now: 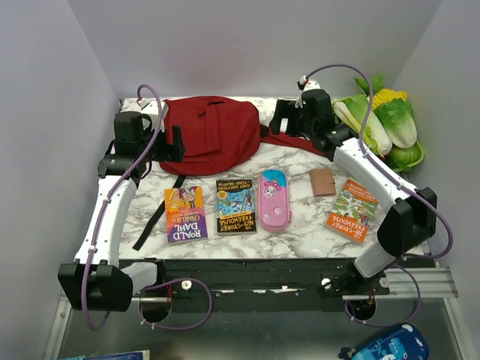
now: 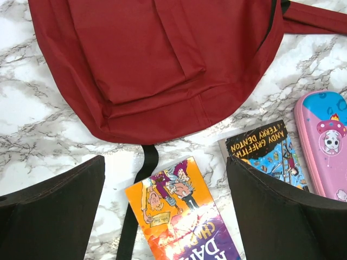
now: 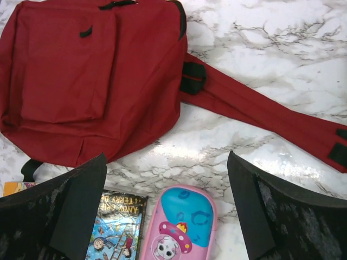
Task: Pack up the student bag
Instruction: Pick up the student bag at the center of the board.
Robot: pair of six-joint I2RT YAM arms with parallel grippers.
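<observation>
Our left gripper (image 2: 165, 162) hangs empty, jaws spread wide. The bag (image 2: 162, 59) lies flat just beyond them at the far left of the table (image 1: 300, 217), long axis left to right. It is soft dark red fabric, rounded, with a flat pocket (image 2: 135, 49). Our right gripper (image 3: 167, 160), equally wide, hovers by its strap (image 3: 260, 111); the left seems nearer.

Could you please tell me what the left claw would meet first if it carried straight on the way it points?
Most likely the top edge of the orange book, or the marble table just beside it. The left claw is open and empty; depth is unclear.
</observation>
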